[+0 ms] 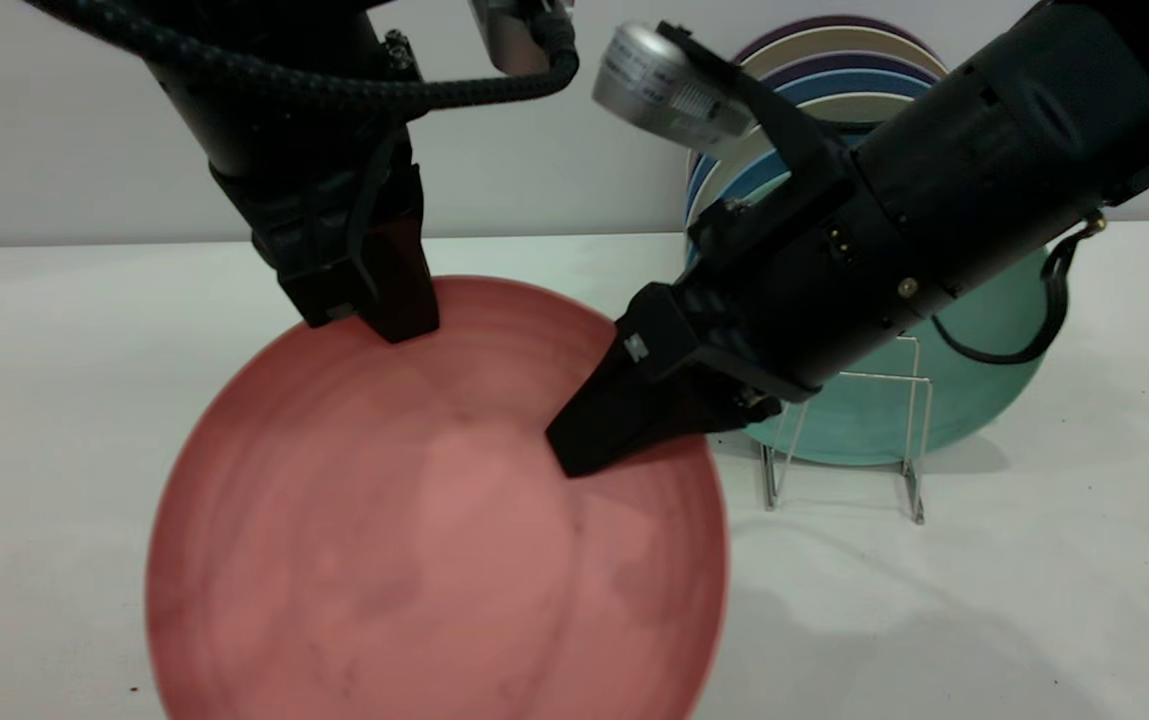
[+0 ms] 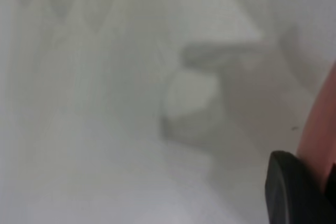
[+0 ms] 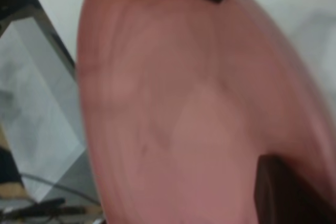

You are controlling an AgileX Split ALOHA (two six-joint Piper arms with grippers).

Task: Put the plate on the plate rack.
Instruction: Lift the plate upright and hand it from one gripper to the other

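Observation:
The salmon-pink plate (image 1: 414, 520) is held up off the table, tilted on edge with its face toward the exterior camera. My left gripper (image 1: 374, 320) is shut on its upper rim. In the left wrist view one black finger (image 2: 291, 192) lies against the plate's edge (image 2: 320, 124). My right gripper (image 1: 584, 450) is shut on the plate's right rim. Its dark finger (image 3: 283, 192) presses on the plate's face (image 3: 184, 119). The silver wire plate rack (image 1: 909, 440) stands on the table just right of the plate.
A teal-green plate (image 1: 974, 370) stands upright in the rack, partly behind my right arm. Several more plates (image 1: 834, 60), blue, beige and purple, stand behind it near the back wall. The white table (image 1: 1034, 600) stretches around.

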